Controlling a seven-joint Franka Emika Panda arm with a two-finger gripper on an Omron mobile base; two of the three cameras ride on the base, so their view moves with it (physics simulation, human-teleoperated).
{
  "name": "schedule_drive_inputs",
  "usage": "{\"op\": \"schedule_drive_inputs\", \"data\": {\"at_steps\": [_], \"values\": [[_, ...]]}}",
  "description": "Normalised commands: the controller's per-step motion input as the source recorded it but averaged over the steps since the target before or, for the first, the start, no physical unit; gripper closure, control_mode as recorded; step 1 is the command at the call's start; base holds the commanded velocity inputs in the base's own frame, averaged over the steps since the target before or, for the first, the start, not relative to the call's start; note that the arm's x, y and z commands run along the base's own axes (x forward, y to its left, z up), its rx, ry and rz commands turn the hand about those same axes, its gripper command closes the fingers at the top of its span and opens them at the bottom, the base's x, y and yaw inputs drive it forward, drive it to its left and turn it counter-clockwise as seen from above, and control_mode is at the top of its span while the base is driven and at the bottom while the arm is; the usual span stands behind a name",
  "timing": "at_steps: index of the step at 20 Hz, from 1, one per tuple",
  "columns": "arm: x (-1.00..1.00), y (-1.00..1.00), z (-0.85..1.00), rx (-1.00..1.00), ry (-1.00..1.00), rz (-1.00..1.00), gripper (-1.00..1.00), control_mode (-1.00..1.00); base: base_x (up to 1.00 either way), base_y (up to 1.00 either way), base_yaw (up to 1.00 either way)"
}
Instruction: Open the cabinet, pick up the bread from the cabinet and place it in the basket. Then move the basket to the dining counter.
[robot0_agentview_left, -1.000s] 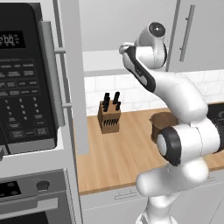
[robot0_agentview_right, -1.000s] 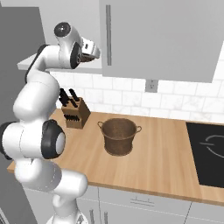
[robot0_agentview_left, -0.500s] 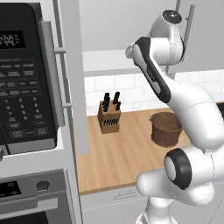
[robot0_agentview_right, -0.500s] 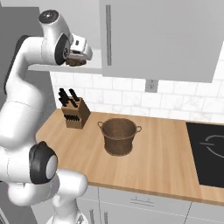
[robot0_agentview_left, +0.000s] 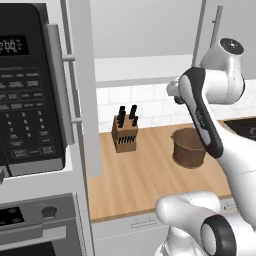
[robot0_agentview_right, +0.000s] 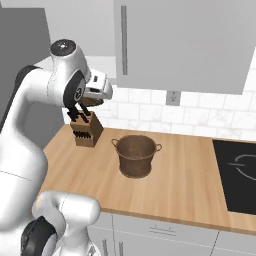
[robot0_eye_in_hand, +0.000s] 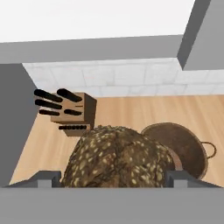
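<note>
In the hand view, the bread (robot0_eye_in_hand: 118, 159), a dark brown speckled lump, sits between the two fingertips of my gripper (robot0_eye_in_hand: 112, 177), which is shut on it. In the right base view my gripper (robot0_agentview_right: 93, 101) hangs with the bread (robot0_agentview_right: 91, 103) just below the white shelf (robot0_agentview_right: 107, 66) of the cabinet, above the knife block. The cabinet's door (robot0_agentview_left: 84, 90) stands swung open. The basket (robot0_agentview_right: 136, 155) (robot0_agentview_left: 189, 148) stands on the wood counter, right of and below the hand. Its rim (robot0_eye_in_hand: 186, 148) shows behind the bread. The dining counter is out of view.
A wooden knife block (robot0_agentview_right: 86, 132) (robot0_agentview_left: 125, 134) (robot0_eye_in_hand: 72, 113) stands against the tiled wall, left of the basket. A black microwave (robot0_agentview_left: 30, 90) sits at the left, a black cooktop (robot0_agentview_right: 240, 172) at the right. A closed grey cabinet door (robot0_agentview_right: 185, 45) hangs above the counter.
The hand has come out of the cabinet and down with the bread in it, from shelf height to just above the knife block. The basket has not moved.
</note>
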Motion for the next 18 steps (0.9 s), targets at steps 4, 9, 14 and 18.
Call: {"op": "schedule_drive_inputs", "data": {"at_steps": [4,9,14,18], "values": [[-0.39,-0.81,-0.94,0.0,0.03,0.0,1.0,-1.0,0.0,0.0,0.0],[0.11,-0.71,-0.91,0.0,0.07,0.0,1.0,-1.0,0.0,0.0,0.0],[0.47,-0.71,-0.83,0.02,0.13,0.0,1.0,-1.0,0.0,0.0,0.0],[0.76,-0.65,-0.55,0.11,0.0,0.0,1.0,-1.0,0.0,0.0,0.0]]}}
